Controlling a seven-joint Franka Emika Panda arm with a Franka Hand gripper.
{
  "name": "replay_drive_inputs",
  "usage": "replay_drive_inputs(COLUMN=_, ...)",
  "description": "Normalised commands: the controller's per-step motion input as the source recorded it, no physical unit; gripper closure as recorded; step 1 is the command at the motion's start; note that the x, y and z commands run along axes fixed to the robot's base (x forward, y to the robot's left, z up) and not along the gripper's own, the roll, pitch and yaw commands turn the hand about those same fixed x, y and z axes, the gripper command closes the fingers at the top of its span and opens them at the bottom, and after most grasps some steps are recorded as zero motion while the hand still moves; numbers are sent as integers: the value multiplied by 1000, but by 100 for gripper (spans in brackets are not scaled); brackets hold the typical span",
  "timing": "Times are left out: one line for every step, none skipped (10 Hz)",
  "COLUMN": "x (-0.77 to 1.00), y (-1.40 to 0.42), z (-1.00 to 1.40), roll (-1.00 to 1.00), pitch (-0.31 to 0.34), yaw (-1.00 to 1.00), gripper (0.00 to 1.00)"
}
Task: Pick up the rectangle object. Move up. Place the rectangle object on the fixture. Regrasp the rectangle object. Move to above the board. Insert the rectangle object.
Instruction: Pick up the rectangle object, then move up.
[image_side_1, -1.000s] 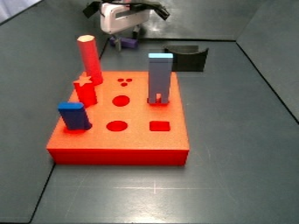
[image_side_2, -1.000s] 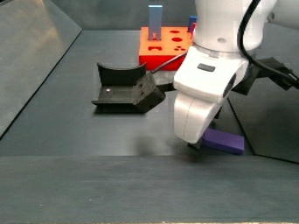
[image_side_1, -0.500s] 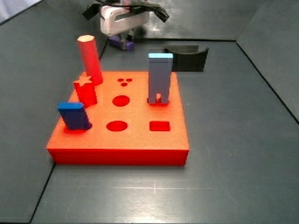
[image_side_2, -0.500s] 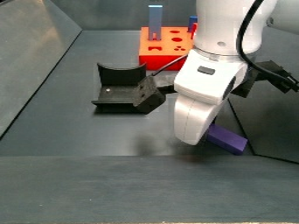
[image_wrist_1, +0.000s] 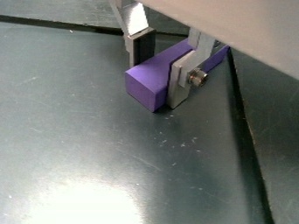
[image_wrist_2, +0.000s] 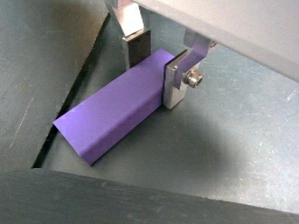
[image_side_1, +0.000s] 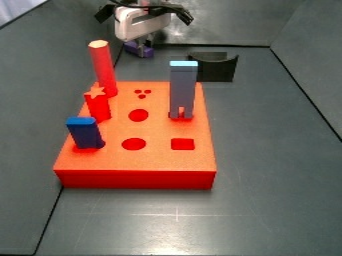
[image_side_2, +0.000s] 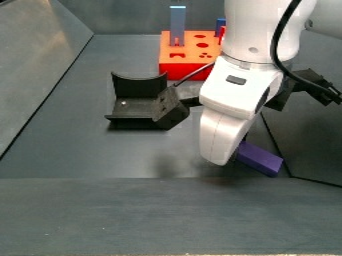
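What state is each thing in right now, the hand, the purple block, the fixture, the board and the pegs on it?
Hand: low over the floor, fingers on either side of the rectangle object, apparently closed on it.
Rectangle object: between the fingers, tilted in a side view.
Fixture: on the floor, nothing in it.
Board: flat, several holes open.
Grey-blue peg: upright in the board.
Red cylinder: upright.
Blue block: seated.

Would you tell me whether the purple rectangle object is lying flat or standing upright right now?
Lying flat. In both wrist views the rectangle object rests lengthwise on the floor, with the hand straddling one end, its finger plates on either side.
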Motion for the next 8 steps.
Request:
replay_drive_inputs(x=0, y=0, z=0, roll=0, pitch=0, yaw=0, gripper=100)
replay_drive_inputs(x=0, y=0, z=0, roll=0, pitch=0, yaw=0, gripper=100)
replay_drive_inputs(x=0, y=0, z=0, roll=0, pitch=0, yaw=0, gripper=100)
replay_drive_inputs(x=0, y=0, z=0, roll=0, pitch=0, yaw=0, gripper=100)
replay_drive_inputs(x=0, y=0, z=0, roll=0, pitch=0, yaw=0, gripper=100)
replay_drive_inputs(x=0, y=0, z=833, roll=0, pitch=0, yaw=0, gripper=100)
replay_drive_inputs(x=-105, y=20, z=790, roll=-6, pitch=40, yaw=23, gripper=100)
replay_drive_inputs(x=-116, y=11, z=703, roll=7, pitch=53, yaw=12, gripper=100)
